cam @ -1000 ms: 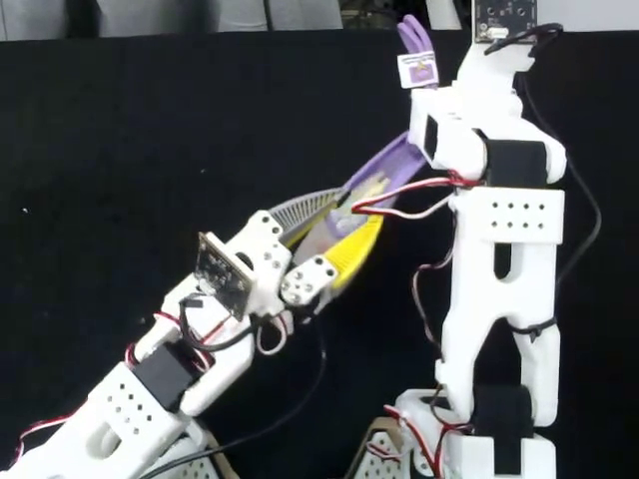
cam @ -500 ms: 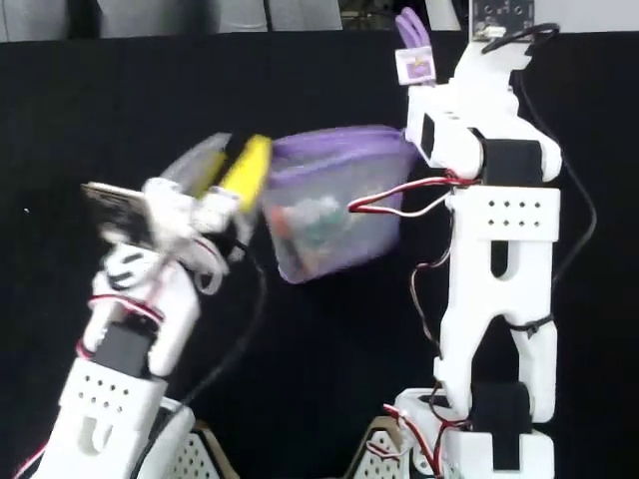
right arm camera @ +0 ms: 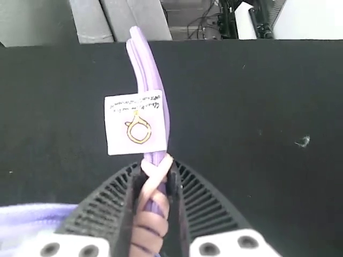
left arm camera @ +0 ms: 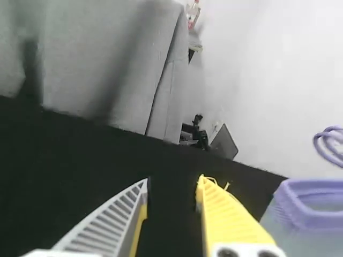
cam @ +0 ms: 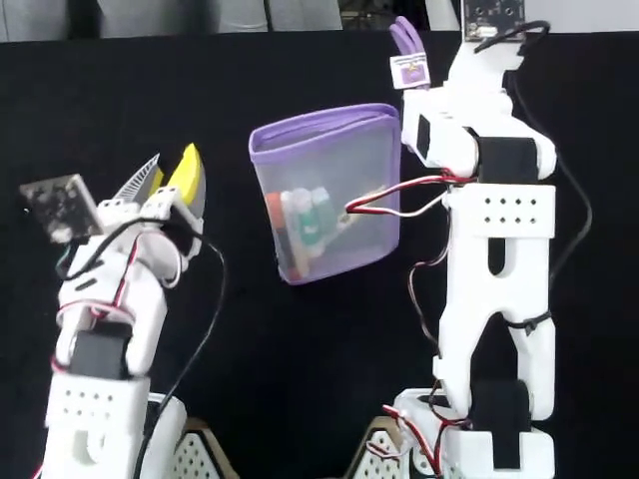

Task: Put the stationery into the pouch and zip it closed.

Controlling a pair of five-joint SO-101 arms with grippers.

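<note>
Left arm has swung back to the left, off the pouch (cam: pixel 329 190), which now hangs squarer. Left gripper (cam: pixel 172 160) stands well apart from it, jaws parted, nothing between them. Black table (cam: pixel 300 379) shows in the gap. Left wrist view: the pouch's top corner is cut off at the frame edge. Stationery (cam: pixel 300 228) sits bunched at the pouch's near-left corner: red, white and green shapes, hard to make out through the wall. Zip state cannot be told. The pouch's right edge is partly behind a red wire (cam: pixel 384 195) and the right arm. Right gripper (right arm camera: pixel 155 172) is pinched tight on the pouch's purple loop (right arm camera: pixel 140 59), with a paper tag (right arm camera: pixel 134 124) hanging on it.
</note>
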